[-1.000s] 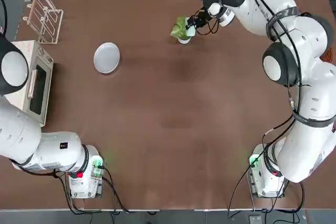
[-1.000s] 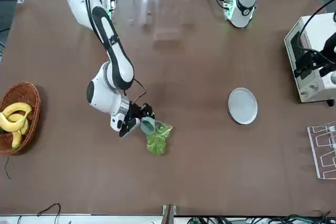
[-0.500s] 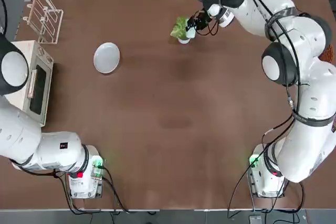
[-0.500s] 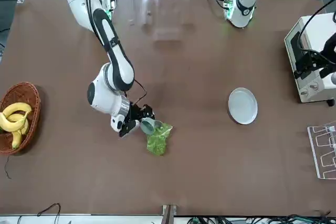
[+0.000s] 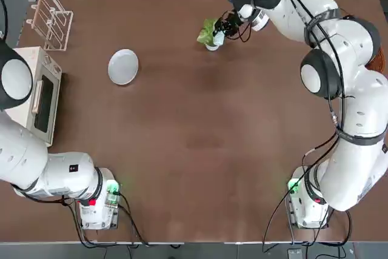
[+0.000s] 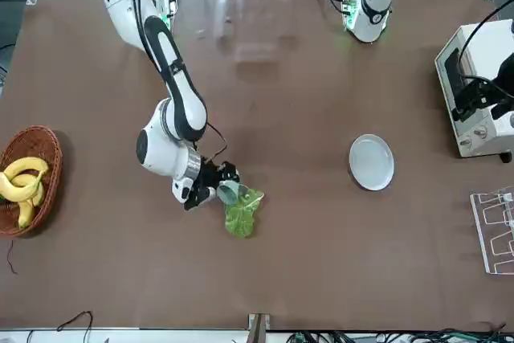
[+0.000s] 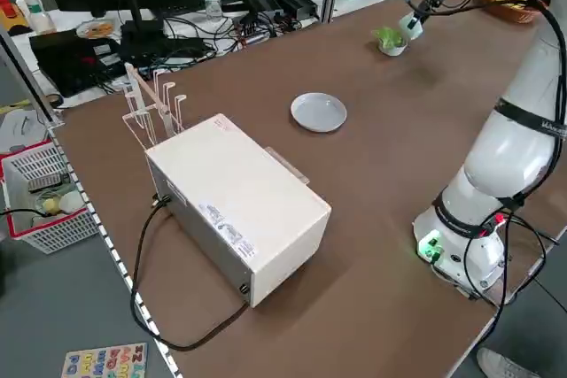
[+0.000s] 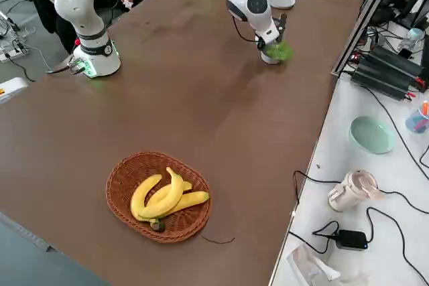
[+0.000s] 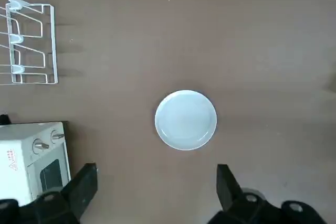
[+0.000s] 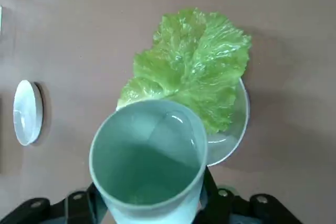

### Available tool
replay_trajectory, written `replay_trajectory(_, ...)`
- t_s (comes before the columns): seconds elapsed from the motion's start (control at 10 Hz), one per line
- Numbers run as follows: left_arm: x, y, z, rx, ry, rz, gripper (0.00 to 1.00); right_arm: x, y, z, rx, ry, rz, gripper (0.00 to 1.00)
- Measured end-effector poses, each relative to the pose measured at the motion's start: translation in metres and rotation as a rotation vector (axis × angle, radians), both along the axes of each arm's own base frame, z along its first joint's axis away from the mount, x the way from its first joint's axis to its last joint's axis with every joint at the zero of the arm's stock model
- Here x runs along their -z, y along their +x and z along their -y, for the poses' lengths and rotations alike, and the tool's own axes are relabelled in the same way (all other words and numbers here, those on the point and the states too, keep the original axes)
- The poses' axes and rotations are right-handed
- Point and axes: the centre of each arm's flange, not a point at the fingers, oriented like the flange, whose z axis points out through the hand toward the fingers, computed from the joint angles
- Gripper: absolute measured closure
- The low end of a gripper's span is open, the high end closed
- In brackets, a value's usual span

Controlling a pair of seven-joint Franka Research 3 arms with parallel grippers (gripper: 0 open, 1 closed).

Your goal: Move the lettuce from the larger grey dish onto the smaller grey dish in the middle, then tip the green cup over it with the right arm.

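While the right pincer [image 10: 149, 208] grips the light, rigid green cup [image 10: 147, 160] by its sides, tilted above the soft lettuce [image 10: 191, 69], the left pincer [image 9: 155, 195] hangs released.

Even, diffuse overhead lighting; all 6 views bright, none dim. Shadows soft and short: a faint one beside the plate [image 9: 186, 120] and a darker one along the bowl [image 10: 234, 129] in the wrist views. Pale glare patches lie on the table [image 6: 257, 30] near its far edge in the front view. Green base lights glow at 2 arm bases [image 5: 112, 191]. The cup [image 10: 147, 159] is slightly soft at its near rim; the lettuce [image 10: 189, 66] is sharp. The side views show mild wide-angle stretching toward the edges.
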Motion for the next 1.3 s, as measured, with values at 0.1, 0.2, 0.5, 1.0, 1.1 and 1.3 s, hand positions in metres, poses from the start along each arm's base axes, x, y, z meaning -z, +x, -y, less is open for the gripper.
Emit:
replay_trajectory(0.1,0.0000,0.0000,0.0000,0.000,0.000,0.000,0.00,-0.0035,0.0018,-0.0010,0.013,0.006,-0.012,0.32)
replay_trajectory(0.2,0.0000,-0.0001,0.0004,0.001,0.000,-0.001,0.00,-0.0060,0.0034,-0.0011,0.025,0.010,-0.023,0.32)
replay_trajectory(0.5,0.0000,-0.0002,0.0032,0.006,0.000,0.000,0.00,-0.0078,0.0056,-0.0002,0.047,0.015,-0.049,0.32)
replay_trajectory(1.0,0.0000,-0.0002,0.0033,0.006,0.000,0.000,0.00,-0.0070,0.0076,-0.0023,0.061,0.018,-0.066,0.32)
replay_trajectory(1.1,0.0000,-0.0002,0.0033,0.006,0.000,0.000,0.00,-0.0064,0.0077,-0.0024,0.063,0.018,-0.068,0.32)
replay_trajectory(1.3,0.0000,-0.0002,0.0033,0.006,0.000,0.000,0.00,-0.0064,0.0077,-0.0027,0.069,0.019,-0.075,0.32)
